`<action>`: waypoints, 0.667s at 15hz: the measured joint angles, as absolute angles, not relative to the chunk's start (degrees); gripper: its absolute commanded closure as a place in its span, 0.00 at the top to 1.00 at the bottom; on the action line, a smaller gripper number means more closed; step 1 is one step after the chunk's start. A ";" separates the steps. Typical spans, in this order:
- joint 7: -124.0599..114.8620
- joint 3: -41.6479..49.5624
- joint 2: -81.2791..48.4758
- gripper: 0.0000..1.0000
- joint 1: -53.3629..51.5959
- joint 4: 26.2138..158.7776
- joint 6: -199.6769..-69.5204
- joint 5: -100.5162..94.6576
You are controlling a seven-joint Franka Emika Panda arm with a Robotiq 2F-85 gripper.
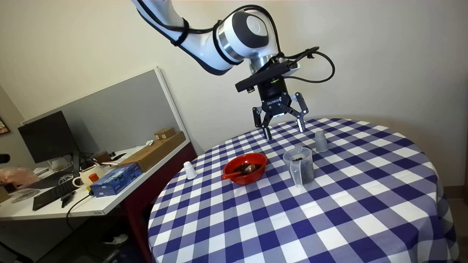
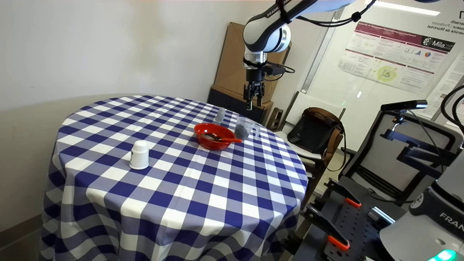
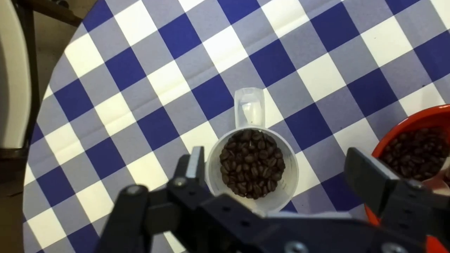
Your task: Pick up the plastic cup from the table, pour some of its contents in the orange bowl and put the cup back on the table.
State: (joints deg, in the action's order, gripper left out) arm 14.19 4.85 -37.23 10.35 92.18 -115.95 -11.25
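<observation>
Above the table, end effector spread, likely to admit plastic cup; orange bowl near, presumably for pouring; hover height unclear.

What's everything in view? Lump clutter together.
Table: one, blue-white, centre
Plastic cup: one, clear, on table
Bowl: one, red, on table
Spoon: one, reddish, in bowl
Beans: many, brown, in cup and bowl
Tumbler: one, grey, on table
Container: one, white, on table
Desk: one, white, beside table
Monitor: one, black, on desk
Clutter: many, mixed, on desk
Chairs: two, white and black, background
Bag: one, black, on chair
Posters: multiple, white, background
Arm: one, white, above table
Jaws: pair, black, above table
</observation>
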 measured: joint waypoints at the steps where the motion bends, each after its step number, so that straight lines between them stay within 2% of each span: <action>1: 14.41 4.86 -38.17 1.00 10.55 91.56 -115.78 -11.24; 10: 16.03 5.06 -42.81 1.00 12.11 88.04 -113.07 -11.27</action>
